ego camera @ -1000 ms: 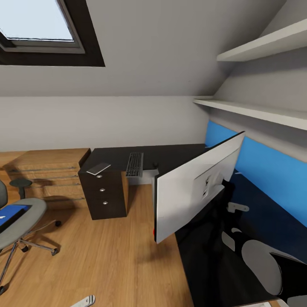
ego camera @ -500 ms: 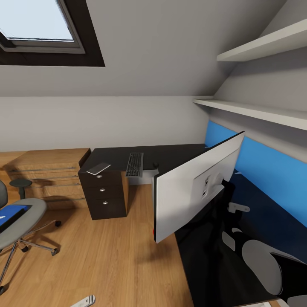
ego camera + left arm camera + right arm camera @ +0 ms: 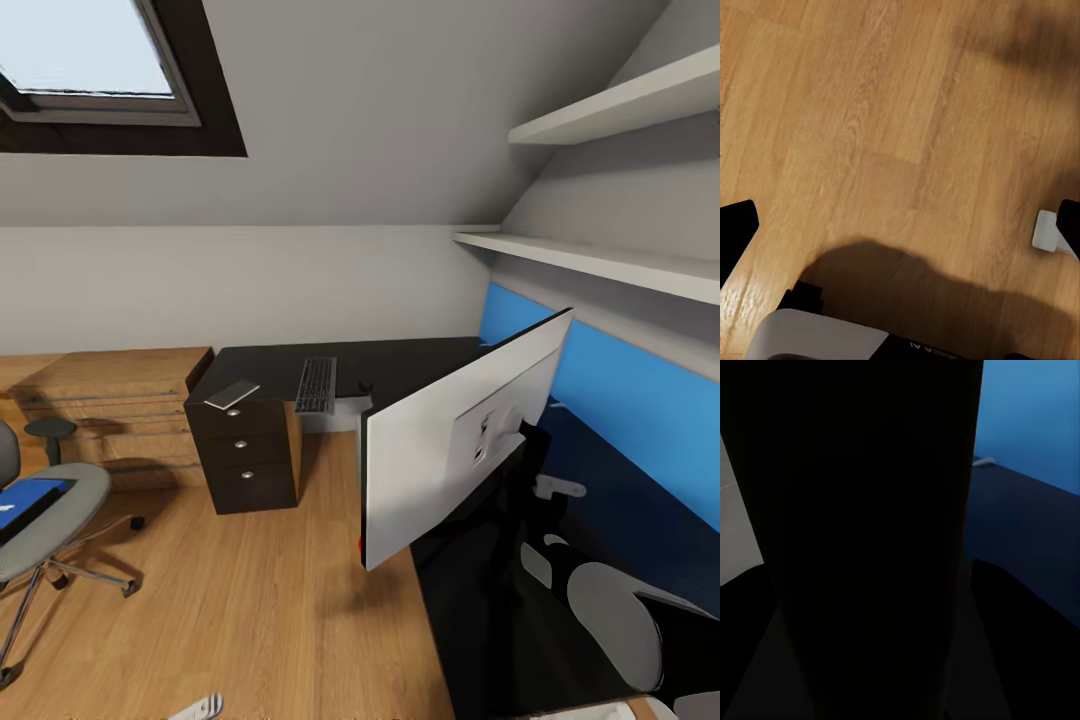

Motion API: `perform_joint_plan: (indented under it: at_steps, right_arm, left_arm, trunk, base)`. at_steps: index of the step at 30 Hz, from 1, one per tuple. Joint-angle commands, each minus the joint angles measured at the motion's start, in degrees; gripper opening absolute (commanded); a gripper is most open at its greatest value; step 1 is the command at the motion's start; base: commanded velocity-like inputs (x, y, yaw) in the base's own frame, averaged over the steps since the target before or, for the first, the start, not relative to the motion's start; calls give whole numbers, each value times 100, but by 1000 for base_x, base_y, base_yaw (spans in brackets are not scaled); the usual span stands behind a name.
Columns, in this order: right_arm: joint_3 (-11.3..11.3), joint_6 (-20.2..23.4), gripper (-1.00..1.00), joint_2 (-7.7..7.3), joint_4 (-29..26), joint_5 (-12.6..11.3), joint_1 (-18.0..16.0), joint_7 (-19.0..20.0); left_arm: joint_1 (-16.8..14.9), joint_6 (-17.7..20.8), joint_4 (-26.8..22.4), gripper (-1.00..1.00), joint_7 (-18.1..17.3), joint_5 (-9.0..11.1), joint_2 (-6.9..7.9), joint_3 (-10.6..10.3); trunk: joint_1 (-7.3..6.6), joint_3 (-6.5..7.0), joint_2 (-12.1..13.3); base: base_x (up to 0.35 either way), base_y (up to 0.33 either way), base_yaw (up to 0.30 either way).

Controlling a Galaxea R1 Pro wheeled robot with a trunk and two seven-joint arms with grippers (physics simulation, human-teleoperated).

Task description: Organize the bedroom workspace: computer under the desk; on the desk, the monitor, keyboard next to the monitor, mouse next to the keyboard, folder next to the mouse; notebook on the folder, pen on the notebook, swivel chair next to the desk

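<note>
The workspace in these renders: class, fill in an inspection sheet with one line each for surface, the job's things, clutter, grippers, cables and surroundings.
Surface: L-shaped desk, glossy black top, three-drawer unit below.
Job's things: monitor is held tilted in the air by the right gripper, white back facing the camera; keyboard lies on the desk top; folder lies on the swivel chair seat, chair apart from the desk.
Clutter: small flat grey item on the desk above the drawers.
Grippers: left jaws cannot be judged; right holds the monitor.
Cables: nothing seen.
Surroundings: skylight, wall shelves, oak chest, blue wall panel.
</note>
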Motion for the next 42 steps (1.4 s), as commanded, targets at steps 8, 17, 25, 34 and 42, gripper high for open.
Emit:
perform_joint_plan:
  at_steps: [8, 17, 25, 34, 42]
  right_arm:
    - [49, -14, -100, 7, 7, 27, -4, -36]
    - [49, -14, -100, 8, 7, 26, -4, -39]
    - [49, -12, -100, 8, 7, 23, -4, -48]
    - [33, -3, -100, 20, 7, -13, -4, -70]
    - [31, -53, -100, 25, 15, -2, -4, -55]
  left_arm:
    - [1, 36, -4, 100, 32, 61, -4, 4]
    - [1, 36, -3, 100, 31, 61, -3, 8]
    - [1, 36, -3, 100, 33, 61, -3, 8]
    - [1, 36, -3, 100, 33, 59, -3, 8]
    - [1, 36, -3, 100, 31, 55, -3, 2]
  trunk:
    - [-1, -6, -5]
    - [-1, -6, -5]
    - [-1, -6, -5]
    - [-1, -6, -5]
    - [-1, -6, -5]
  base:
    - [-154, 0, 0]
    - [-164, 0, 0]
    - [-164, 0, 0]
    - [-120, 0, 0]
    - [-11, 0, 0]
